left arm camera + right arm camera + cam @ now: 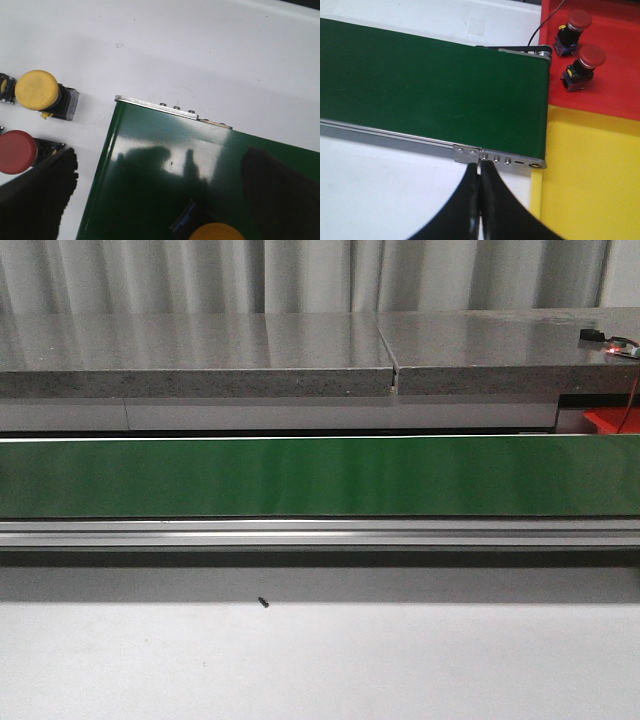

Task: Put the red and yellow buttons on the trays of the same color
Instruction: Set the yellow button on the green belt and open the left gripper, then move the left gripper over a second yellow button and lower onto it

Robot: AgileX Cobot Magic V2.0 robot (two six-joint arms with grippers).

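Note:
In the left wrist view a yellow button [37, 90] and a red button [17, 151] lie on the white table beside the end of the green belt [150, 165]. Another yellow button [216, 232] rests on the belt, cut off by the frame edge. My left gripper [160, 200] is open, its fingers [40, 195] wide apart over the belt end, with that yellow button between them. In the right wrist view the red tray [620, 85] holds two red buttons [577, 22] [587, 59], and the yellow tray [600, 175] is bare. My right gripper [481, 172] is shut on nothing, near the belt's metal rail.
The green conveyor belt [320, 475] spans the front view, with an aluminium rail [320, 532] before it and a grey stone ledge [200, 355] behind. A corner of the red tray [610, 420] and a red wire show at far right. Neither arm shows there.

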